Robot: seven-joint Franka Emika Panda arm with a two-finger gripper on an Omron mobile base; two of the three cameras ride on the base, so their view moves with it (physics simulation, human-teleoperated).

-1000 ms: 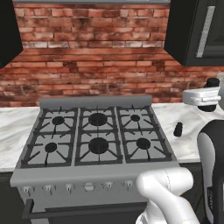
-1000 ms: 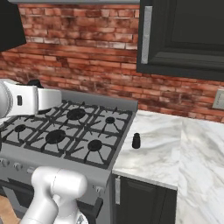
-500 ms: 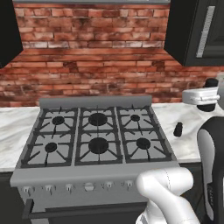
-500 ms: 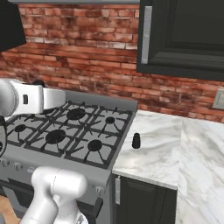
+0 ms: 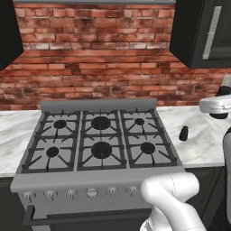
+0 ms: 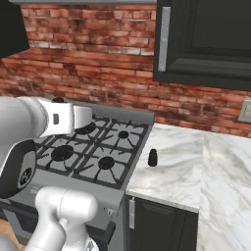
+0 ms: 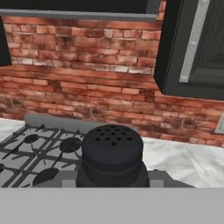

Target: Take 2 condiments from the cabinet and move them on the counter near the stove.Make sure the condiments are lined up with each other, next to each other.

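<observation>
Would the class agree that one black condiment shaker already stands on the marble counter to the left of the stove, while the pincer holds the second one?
Not quite. The standing shaker is on the counter to the right of the stove, as the left base view shows. The pincer is indeed shut on the second shaker.

two condiments (image 5: 183,133) (image 7: 112,157) (one stove (image 5: 99,144))

The black shaker (image 7: 112,153) close before the hand camera hides part of the stove (image 7: 39,157) behind it; its base is cut off below. The cabinet (image 6: 206,41) above the counter (image 6: 196,166) runs past the top edge.
</observation>
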